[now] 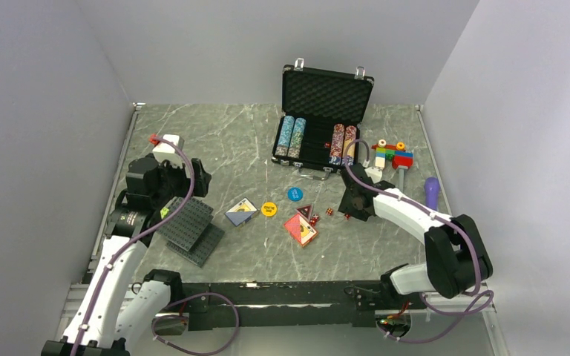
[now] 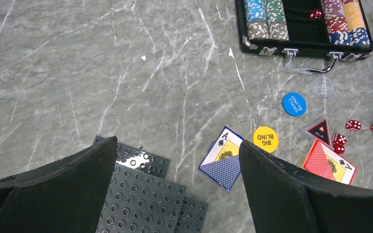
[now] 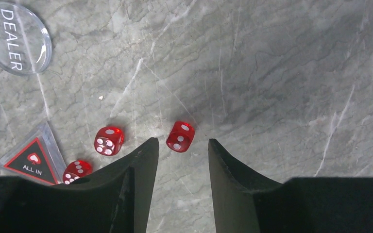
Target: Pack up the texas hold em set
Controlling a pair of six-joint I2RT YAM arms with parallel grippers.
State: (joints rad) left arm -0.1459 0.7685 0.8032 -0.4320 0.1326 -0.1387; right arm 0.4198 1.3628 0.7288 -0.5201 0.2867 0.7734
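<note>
The black briefcase (image 1: 325, 96) stands open at the back, with chip rows (image 1: 292, 136) inside. On the table in front lie a blue card deck (image 1: 240, 212), a red deck (image 1: 300, 228), a yellow button (image 1: 269, 209), a blue button (image 1: 295, 194), a red-triangle button (image 3: 31, 160) and a clear dealer button (image 3: 15, 38). My right gripper (image 3: 183, 141) is open and low over the table. One red die (image 3: 180, 136) lies right at its fingertips, and three more dice (image 3: 109, 140) lie to the left. My left gripper (image 2: 178, 143) is open and empty, above the table on the left.
Dark grey studded plates (image 1: 189, 226) lie under the left gripper. A colourful toy-block figure (image 1: 392, 154) stands right of the briefcase and a purple object (image 1: 432, 193) lies by the right wall. Grey walls enclose the table on three sides.
</note>
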